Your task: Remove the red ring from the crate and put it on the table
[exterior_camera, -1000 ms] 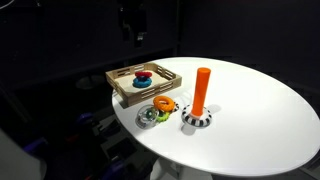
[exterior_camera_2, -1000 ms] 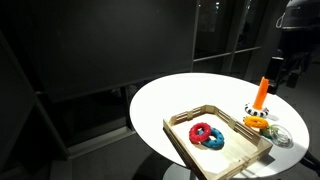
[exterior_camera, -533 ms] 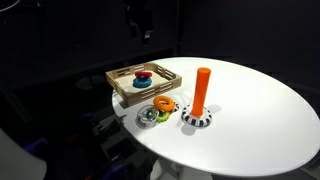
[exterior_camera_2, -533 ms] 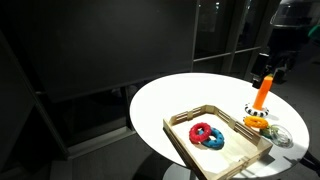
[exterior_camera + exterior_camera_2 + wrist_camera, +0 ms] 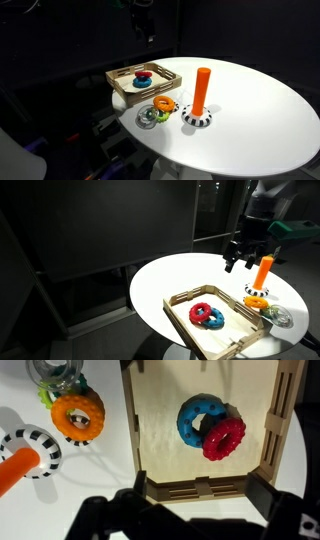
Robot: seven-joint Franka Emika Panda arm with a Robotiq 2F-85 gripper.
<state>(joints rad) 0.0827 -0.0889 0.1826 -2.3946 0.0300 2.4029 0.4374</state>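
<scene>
A: Where is the red ring [image 5: 224, 438]?
B: It's inside the crate [image 5: 131, 420], near one side wall, lying partly on a blue ring [image 5: 194, 418]. It isn't on the desk [image 5: 250, 110] yet.
A: And the pincer [image 5: 243, 262]?
B: It hangs high above the crate, well apart from it. The jaws are spread wide and hold nothing.
A: How will the ring handle?
B: Going by looks, it's light, stiff and glossy, so probably slippery. Best hold is likely one finger through the hole and one outside, pinching the band on the side away from the blue ring. The wall is close there, so room looks tight.
A: Anything hidden or unclear?
B: Part of the blue ring sits under the red one. In the wrist view the pincer is only a dark shape along the bottom edge, both tips in view. In both exterior views the rings are tiny. In an exterior view the pincer [image 5: 143, 25] blends into the dark background.
</scene>
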